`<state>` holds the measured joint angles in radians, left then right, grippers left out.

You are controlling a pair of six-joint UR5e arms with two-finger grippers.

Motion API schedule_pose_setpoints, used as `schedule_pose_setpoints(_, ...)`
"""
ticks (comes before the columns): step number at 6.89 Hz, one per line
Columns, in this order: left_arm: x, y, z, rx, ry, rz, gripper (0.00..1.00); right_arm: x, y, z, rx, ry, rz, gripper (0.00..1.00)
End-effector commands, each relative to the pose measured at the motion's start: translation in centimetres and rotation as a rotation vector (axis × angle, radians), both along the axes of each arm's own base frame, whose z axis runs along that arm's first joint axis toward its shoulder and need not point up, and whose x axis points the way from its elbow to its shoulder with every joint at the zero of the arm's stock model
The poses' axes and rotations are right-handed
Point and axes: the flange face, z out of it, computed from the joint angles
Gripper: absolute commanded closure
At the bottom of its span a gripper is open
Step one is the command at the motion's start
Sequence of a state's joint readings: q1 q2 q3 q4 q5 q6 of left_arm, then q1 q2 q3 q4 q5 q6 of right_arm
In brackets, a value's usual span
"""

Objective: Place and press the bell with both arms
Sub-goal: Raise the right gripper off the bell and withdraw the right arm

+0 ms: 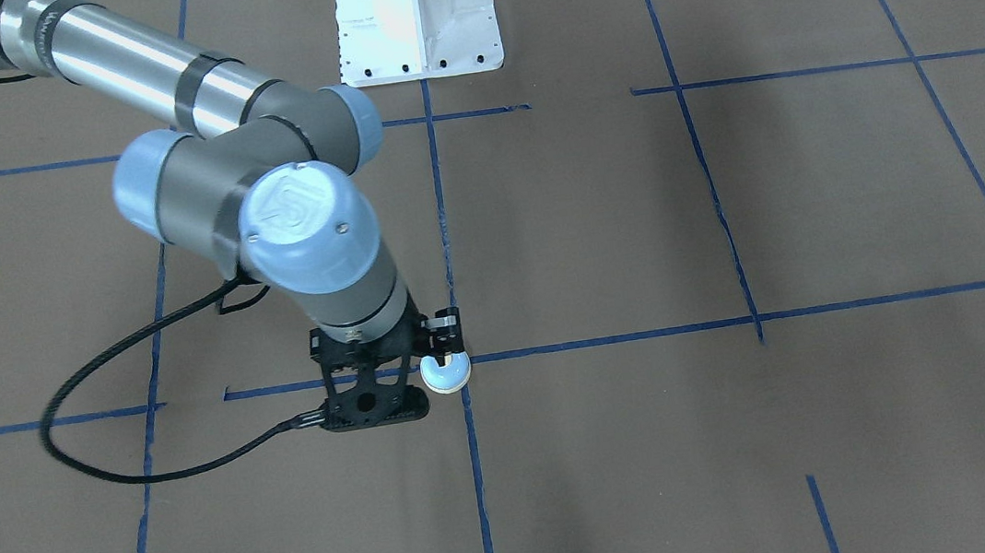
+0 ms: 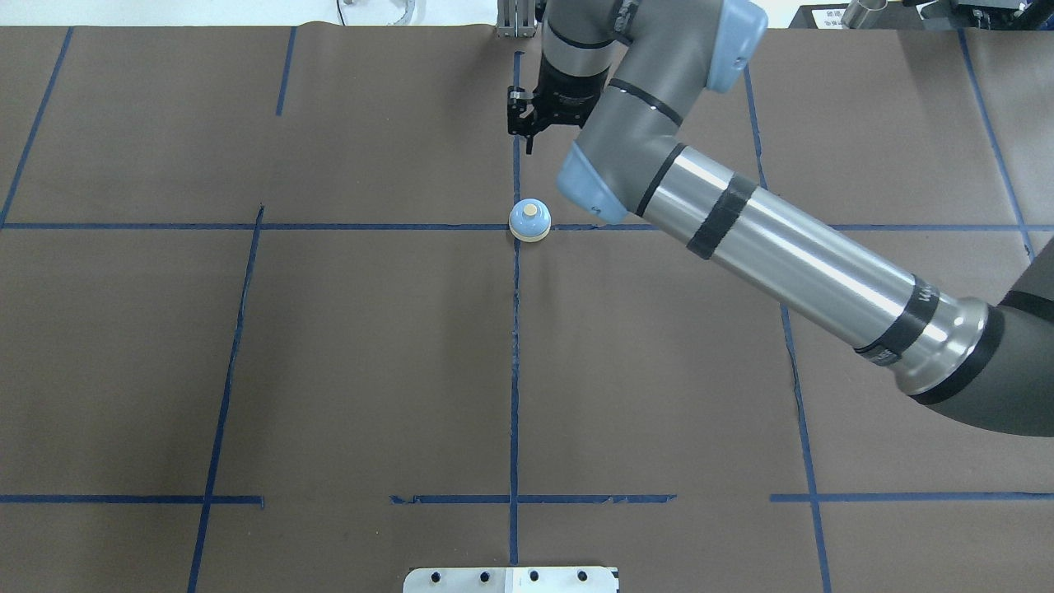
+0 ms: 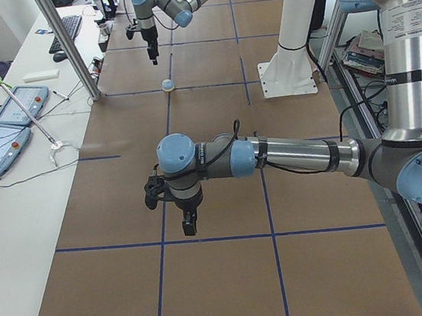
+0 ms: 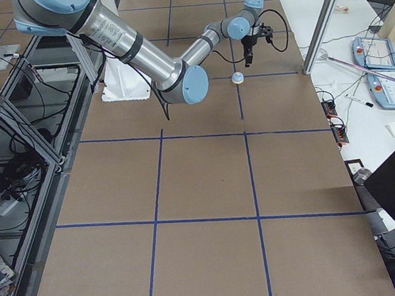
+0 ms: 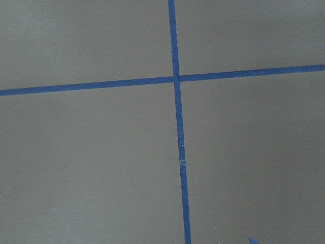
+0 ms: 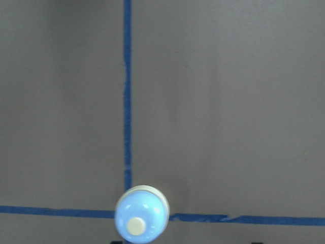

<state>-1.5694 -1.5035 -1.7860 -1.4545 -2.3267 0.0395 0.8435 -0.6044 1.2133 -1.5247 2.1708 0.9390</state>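
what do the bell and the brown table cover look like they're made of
The bell: dome looks like glossy light-blue painted metal or hard plastic, going by its small bright highlights; cream button and rim look duller, probably plastic. The table cover: matte brown paper or card, no glare, marked with blue tape lines.

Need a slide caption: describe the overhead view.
Bell sits on a tape crossing; right gripper hangs beyond it, not touching.

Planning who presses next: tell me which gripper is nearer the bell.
Right. The right gripper hangs raised just beyond the bell, away from the robot's base; the left gripper hovers far off toward the table's left end.
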Motion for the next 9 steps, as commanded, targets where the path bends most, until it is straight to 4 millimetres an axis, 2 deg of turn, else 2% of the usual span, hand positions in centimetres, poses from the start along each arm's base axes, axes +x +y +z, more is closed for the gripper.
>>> schedule_pose_setpoints(1,0.6,-0.2,0.3,0.000,0.000,0.013,0.00,9.0,0.8,8.4,0.050,0.007,-0.060,0.00)
schedule_pose_setpoints(3,0.6,-0.2,0.1,0.008,-0.001,0.016,0.00,18.7,3.6,14.2,0.153,0.062,-0.164,0.00)
schedule_pose_setpoints(4,0.6,-0.2,-0.1,0.010,-0.001,0.014,0.00,24.0,6.3,17.8,0.209,0.089,-0.224,0.00)
schedule_pose_setpoints(6,0.6,0.1,0.6,0.010,-0.012,0.020,0.00,33.6,11.2,26.8,0.279,0.136,-0.329,0.00)
schedule_pose_setpoints(9,0.7,1.9,2.7,-0.033,-0.012,0.021,0.00,46.4,17.2,37.4,0.294,0.131,-0.376,0.00)
